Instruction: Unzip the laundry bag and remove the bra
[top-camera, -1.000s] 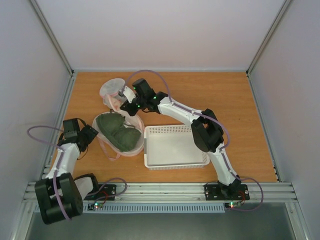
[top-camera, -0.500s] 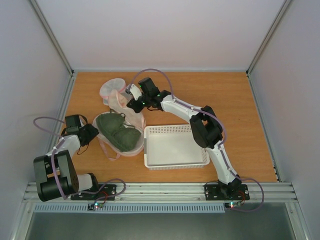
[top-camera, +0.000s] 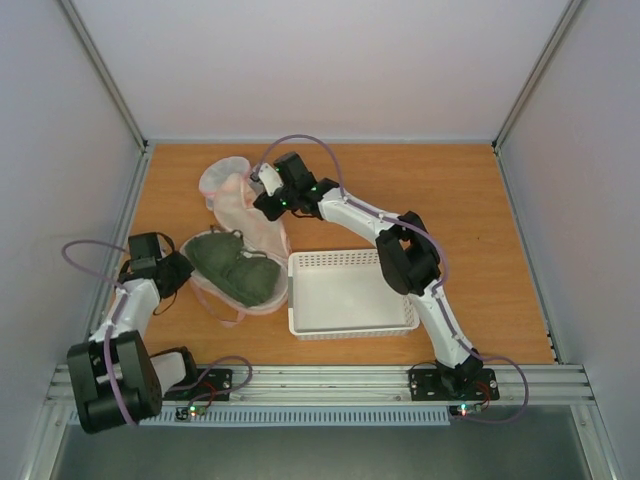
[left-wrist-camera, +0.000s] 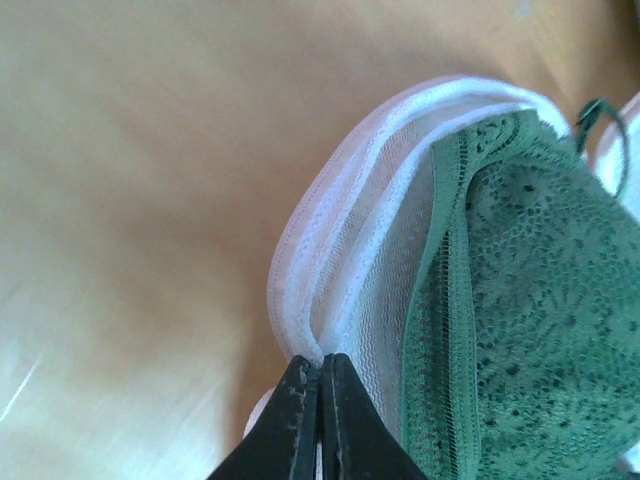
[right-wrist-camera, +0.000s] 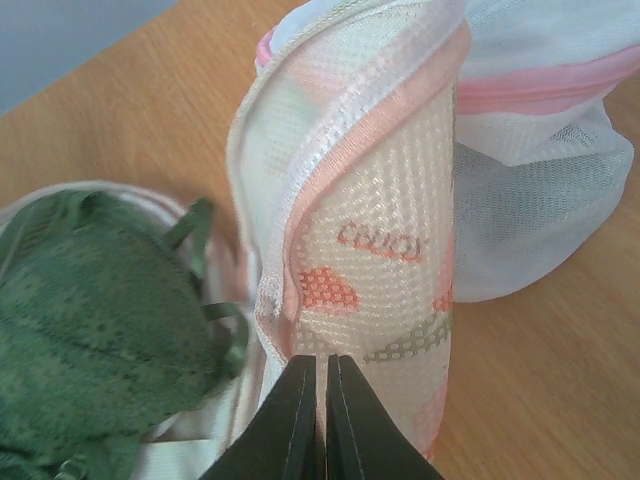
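The laundry bag lies unzipped left of centre, its printed cream flap held upright. My right gripper is shut on that flap's lower edge, beside the pink zipper trim; in the top view the right gripper is over the bag's far lobe. The dark green bra rests uncovered in the bag's lower mesh half. My left gripper is shut on the white mesh rim at the bag's left edge, with the bra just to its right. Seen from above, the left gripper touches that edge.
The bag's round white mesh far half, with a pink rim, lies behind the raised flap. A white basket stands right of the bag, touching it. Grey walls enclose the wooden table.
My left gripper has closed on the bag's left rim. My right gripper has shifted slightly right and back, spreading the printed flap further open.
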